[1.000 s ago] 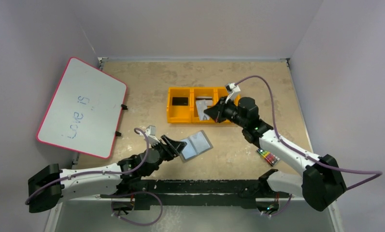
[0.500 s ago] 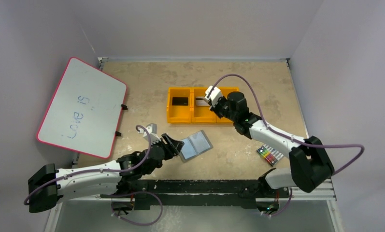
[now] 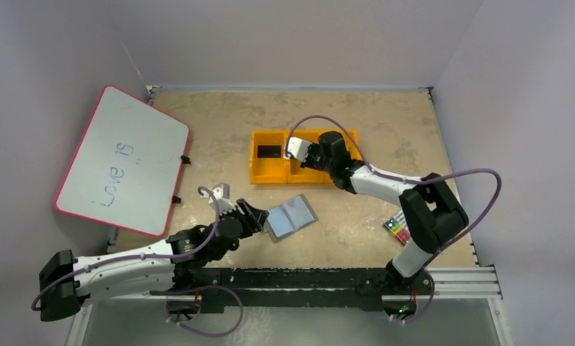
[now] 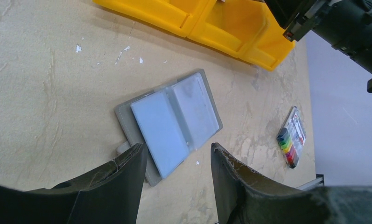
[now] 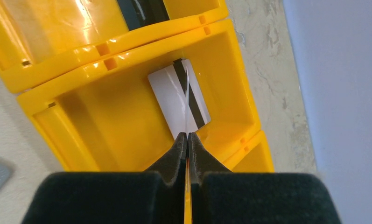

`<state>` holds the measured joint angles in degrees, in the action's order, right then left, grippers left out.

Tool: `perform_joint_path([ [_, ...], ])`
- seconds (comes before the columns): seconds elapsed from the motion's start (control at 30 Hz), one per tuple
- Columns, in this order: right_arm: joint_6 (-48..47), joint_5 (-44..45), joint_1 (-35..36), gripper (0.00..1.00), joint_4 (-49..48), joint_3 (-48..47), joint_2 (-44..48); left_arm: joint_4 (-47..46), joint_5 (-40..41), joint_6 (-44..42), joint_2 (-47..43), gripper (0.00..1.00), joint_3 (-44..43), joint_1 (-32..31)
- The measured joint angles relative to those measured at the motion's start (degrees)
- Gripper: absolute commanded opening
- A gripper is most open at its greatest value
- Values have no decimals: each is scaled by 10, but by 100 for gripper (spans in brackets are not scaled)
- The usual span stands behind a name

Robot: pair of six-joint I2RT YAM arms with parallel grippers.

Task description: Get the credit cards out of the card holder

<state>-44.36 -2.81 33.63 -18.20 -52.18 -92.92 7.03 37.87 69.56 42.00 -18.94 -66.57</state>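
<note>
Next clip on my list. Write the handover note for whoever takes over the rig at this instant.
Left gripper: open, poised over the near edge of the open dark-grey folding card holder, flat on the table; no card shows in its pale pockets.
Right gripper: shut on a thin pale card, seen edge-on, above the middle compartment of the yellow three-part plastic tray.
Done: black card in the left compartment, silver-white striped card in the middle.
Left: release the held card into the tray.
</note>
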Motion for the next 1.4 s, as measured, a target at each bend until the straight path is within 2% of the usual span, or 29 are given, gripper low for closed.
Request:
perform_joint_path([
  [0.23, -63, 49, 9, 0, -14, -44, -77, 34, 9, -3, -28, 52, -4, 0],
  [0.5, -107, 83, 9, 2, -28, -65, -125, 82, 28, -3, -73, 52, -17, 0],
  [0.73, -127, 92, 9, 4, -36, -71, -142, 118, 45, -3, -106, 53, -19, 0],
  [1.0, -140, 89, 9, 4, -53, -77, -160, 125, 46, -3, -105, 53, -19, 0],
  [1.07, -143, 88, 9, 8, -55, -78, -166, 127, 46, -3, -105, 53, -19, 0],
  [1.1, -145, 87, 9, 13, -55, -79, -168, 129, 46, -3, -105, 53, -19, 0],
  [1.4, -154, 77, 9, 19, -54, -79, -172, 136, 46, -3, -105, 53, -24, 0],
])
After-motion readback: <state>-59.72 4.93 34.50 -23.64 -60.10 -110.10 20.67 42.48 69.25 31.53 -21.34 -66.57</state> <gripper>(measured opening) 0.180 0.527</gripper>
